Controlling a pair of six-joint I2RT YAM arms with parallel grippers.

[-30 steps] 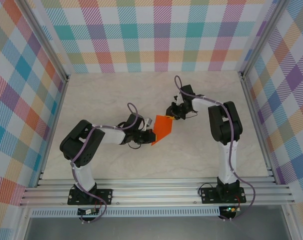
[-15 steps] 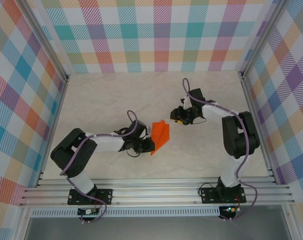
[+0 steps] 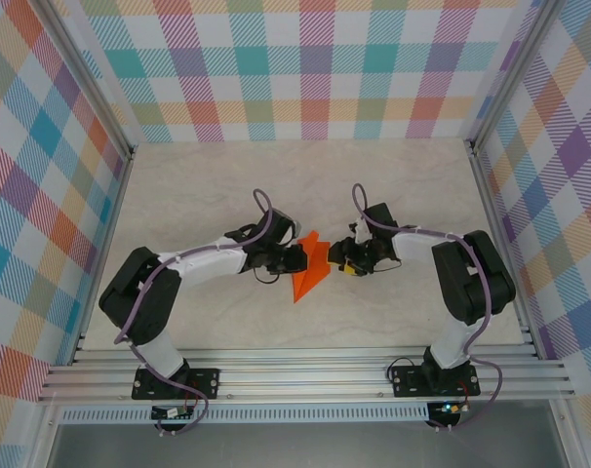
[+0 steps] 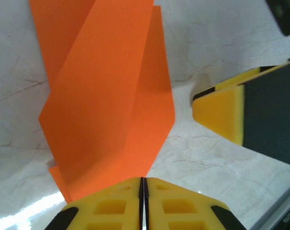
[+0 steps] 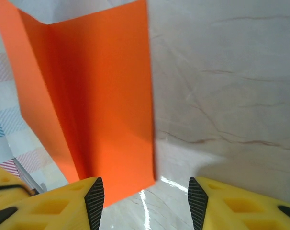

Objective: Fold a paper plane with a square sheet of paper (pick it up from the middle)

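Observation:
The square sheet of paper [image 3: 311, 271] is bright orange and folded into a narrow creased shape with a point. It lies on the table's middle, with a fold sticking up. My left gripper [image 3: 296, 258] is shut above its left part. In the left wrist view the yellow jaws [image 4: 142, 184] press together with the paper [image 4: 106, 96] lying beyond them. My right gripper [image 3: 337, 255] is just right of the paper and open. In the right wrist view its fingers [image 5: 146, 201] stand apart, and the paper's [image 5: 102, 105] lower corner lies near the gap, closer to the left finger. One right finger [image 4: 221, 112] shows beside the paper in the left wrist view.
The pale marbled table [image 3: 227, 185] is walled by checked panels on three sides. Metal rails [image 3: 305, 366] run along the near edge by the arm bases. Vertical frame posts [image 3: 495, 195] stand at the sides.
My right gripper let go of the paper's upper right corner, opened, and came toward the table's near edge, beside it. The left gripper rose off the paper, which now looks narrower.

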